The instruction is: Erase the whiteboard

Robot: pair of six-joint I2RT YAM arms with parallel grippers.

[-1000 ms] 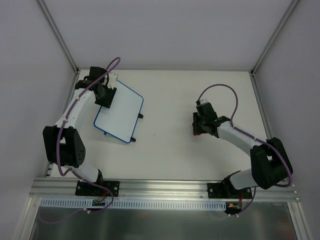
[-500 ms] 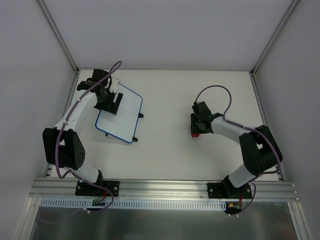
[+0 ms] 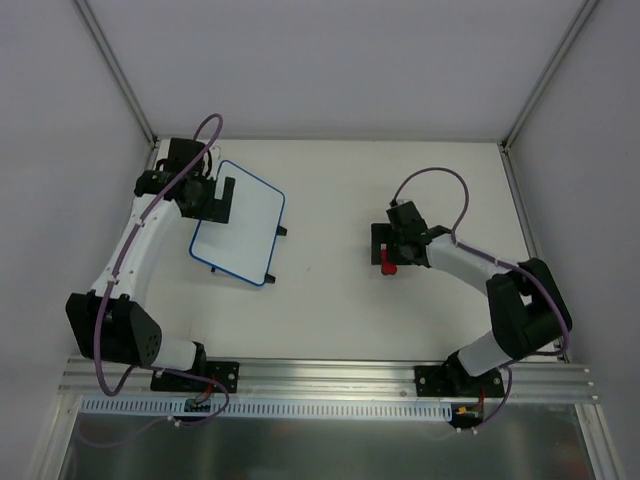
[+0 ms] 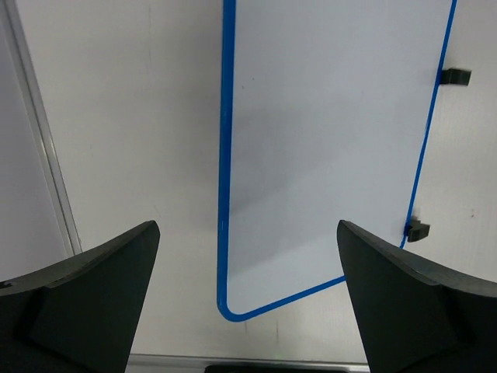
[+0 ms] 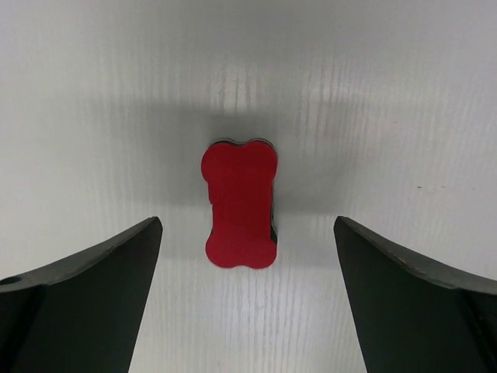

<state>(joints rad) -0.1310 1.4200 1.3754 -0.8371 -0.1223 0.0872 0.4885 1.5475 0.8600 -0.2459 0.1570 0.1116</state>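
The whiteboard (image 3: 240, 228) is seen from above propped at a slant near the table's (image 3: 330, 310) far left corner, with the left gripper (image 3: 222, 200) spread wide over its left edge. Its blank face, blue rim and two black feet (image 4: 454, 76) are shown closely only by the left wrist view. A red eraser (image 5: 241, 203) is shown lying free between the wide-spread jaws of the right gripper (image 3: 384, 250); this is clear only in the right wrist view.

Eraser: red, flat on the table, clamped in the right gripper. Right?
No. The right gripper is open, not clamped: the right wrist view shows the eraser lying free between its jaws. It is red and flat on the table.
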